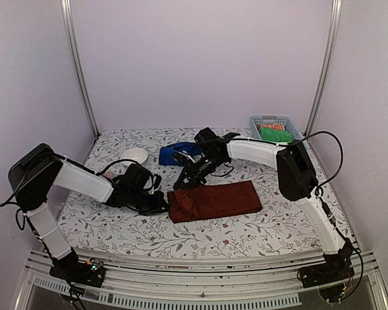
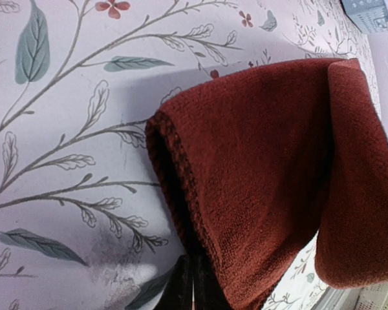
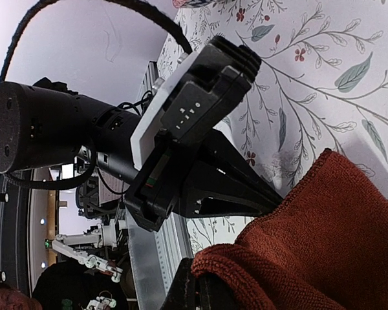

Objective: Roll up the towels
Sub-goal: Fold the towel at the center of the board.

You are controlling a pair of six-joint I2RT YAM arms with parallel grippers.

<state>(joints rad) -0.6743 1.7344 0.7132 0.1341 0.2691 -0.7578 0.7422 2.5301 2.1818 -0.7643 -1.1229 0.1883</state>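
Note:
The dark red towel (image 1: 215,200) lies lengthwise on the flowered table, its left end lifted and folded over. My left gripper (image 1: 164,205) is at that left end, its fingers (image 2: 181,287) shut on the towel's left edge (image 2: 258,181). My right gripper (image 1: 180,185) reaches in from behind to the far left corner. Its fingers (image 3: 195,294) are shut, with the towel's corner (image 3: 297,258) bunched over them. The left gripper's black body (image 3: 200,123) shows in the right wrist view, its tips touching the cloth. The blue towel (image 1: 180,153) lies crumpled behind the right arm.
A white bowl (image 1: 134,155) sits behind the left arm. A blue basket (image 1: 274,121) at the back right holds a green cloth (image 1: 275,135) and an orange one (image 1: 270,126). The table's front rail (image 1: 200,265) runs along the near edge.

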